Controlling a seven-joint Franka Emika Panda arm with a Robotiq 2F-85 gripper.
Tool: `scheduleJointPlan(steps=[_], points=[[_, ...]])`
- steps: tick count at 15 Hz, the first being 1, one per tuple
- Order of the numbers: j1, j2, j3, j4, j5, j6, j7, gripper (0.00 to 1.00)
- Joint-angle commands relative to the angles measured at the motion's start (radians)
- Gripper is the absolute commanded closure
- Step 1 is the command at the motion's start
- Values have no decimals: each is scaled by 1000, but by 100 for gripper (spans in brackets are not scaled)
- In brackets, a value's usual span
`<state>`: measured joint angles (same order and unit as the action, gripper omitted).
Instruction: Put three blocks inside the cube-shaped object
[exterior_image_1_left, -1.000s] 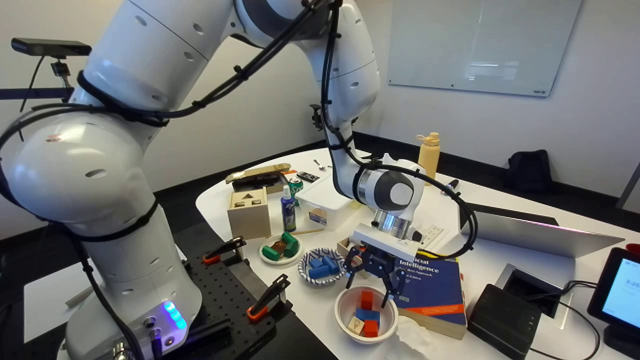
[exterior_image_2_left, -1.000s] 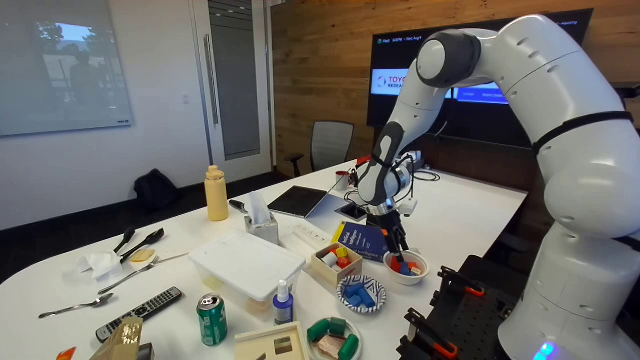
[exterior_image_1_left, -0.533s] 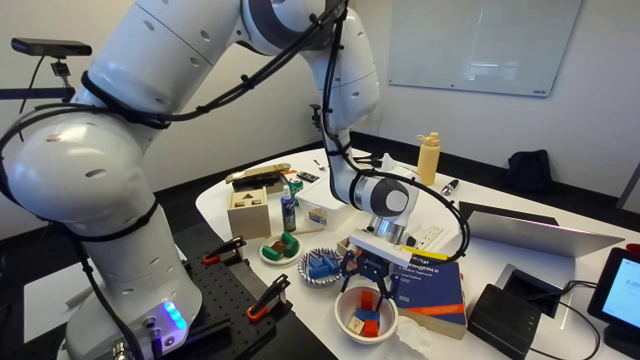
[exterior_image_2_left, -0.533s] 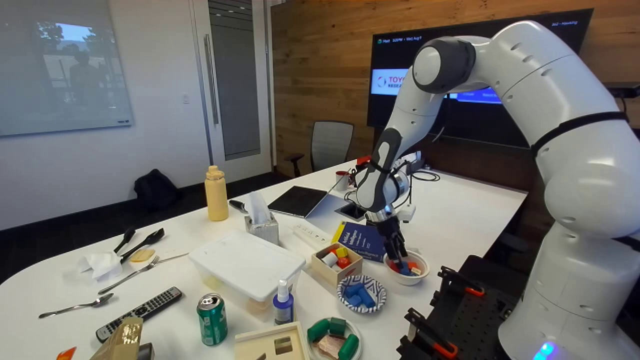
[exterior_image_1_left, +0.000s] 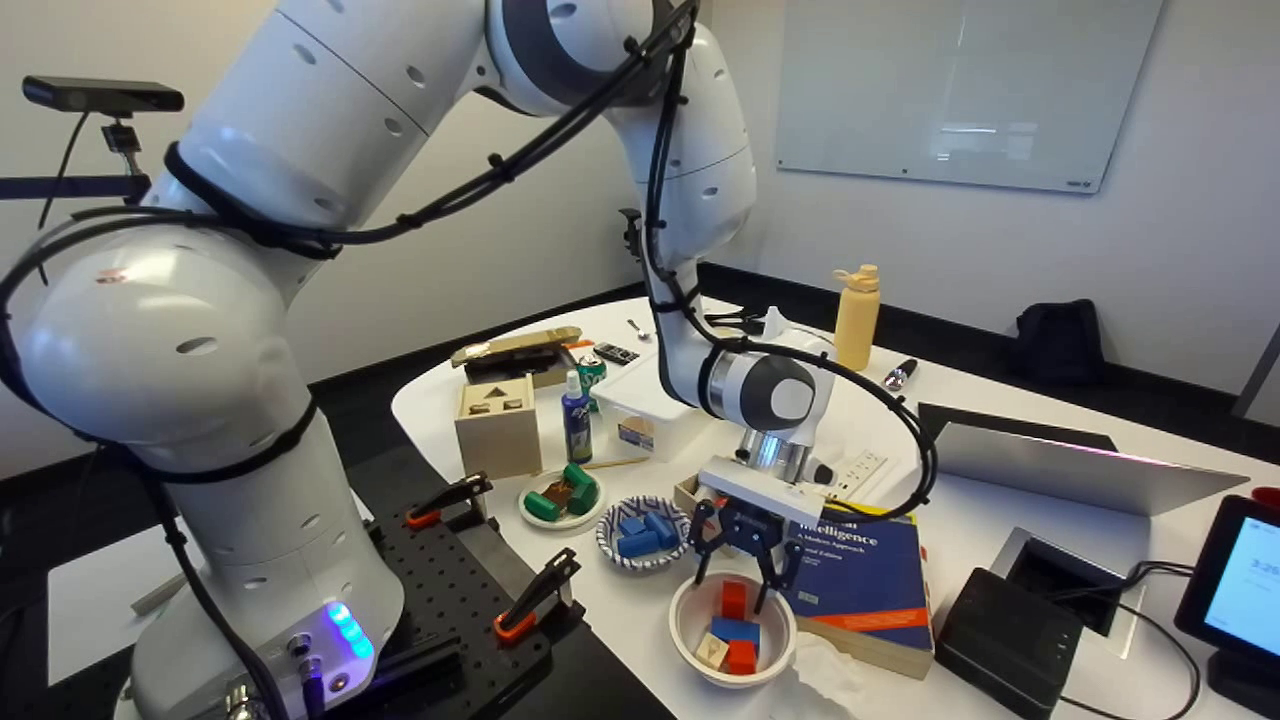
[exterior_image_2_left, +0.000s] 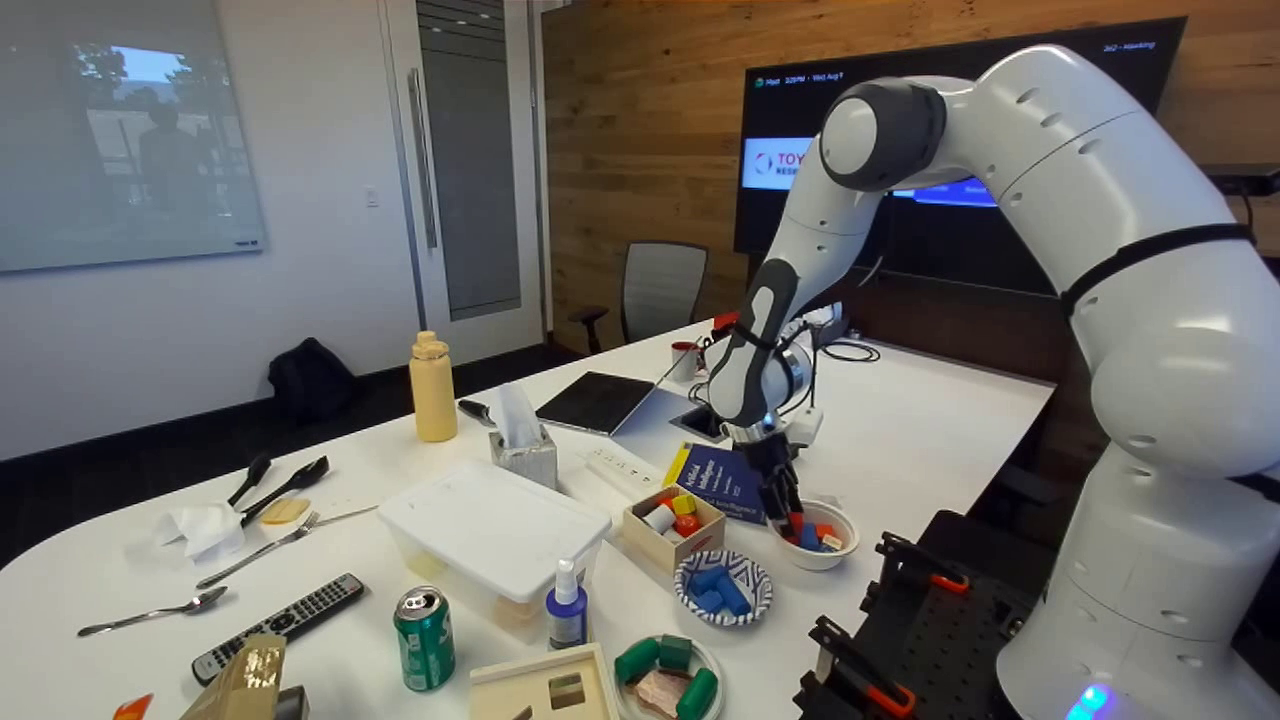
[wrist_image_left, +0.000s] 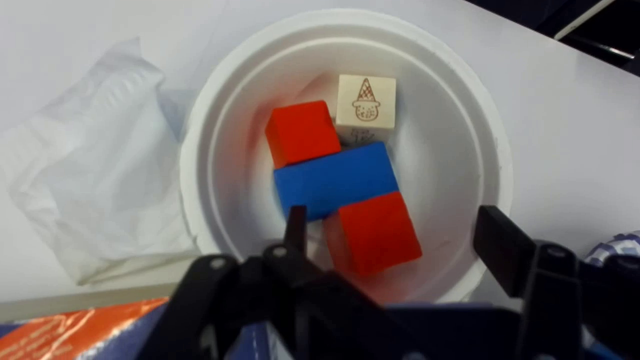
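- Our end effector hangs over the white bowl, fingers spread apart and nothing pinched. In the wrist view, the nearer red block shows between the fingertips.
- The blocks lie inside that bowl on the desk: this red one, a blue block and a second red block, beside a tan block. In an exterior view, the cube-shaped box stands well apart.
- One finger overlaps the blue block's corner in the wrist view, and the other overlaps the bowl's edge. If we lower from here, we might press on the blue block, or catch the rim and tip the bowl.
- The nearer red block seems to touch the blue block, so a squeeze could drag both. Its faces sit askew to the fingers; we could grip an edge and have it twist or slip.
- Carrying too low, we might knock the spray bottle. At the box, a badly turned block could jam in the shaped cut-outs.
- The blue block lies flat, its long axis slanting from lower left to upper right in the wrist view. Both red blocks are turned much the same way; their tops look nearly square, so we cannot tell a long axis.
- The box stands upright, cut-outs facing up.
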<state>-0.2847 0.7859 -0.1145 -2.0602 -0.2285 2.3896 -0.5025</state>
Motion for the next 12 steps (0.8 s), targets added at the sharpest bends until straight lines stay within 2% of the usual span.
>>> scheduleJointPlan(steps=[1,7,12], points=[[23,5,-14,2,-34,20,41,47],[34,-29,-31,-26,-57,7,64,90],[119,-160,-89,-104,-145,-72,177,92]])
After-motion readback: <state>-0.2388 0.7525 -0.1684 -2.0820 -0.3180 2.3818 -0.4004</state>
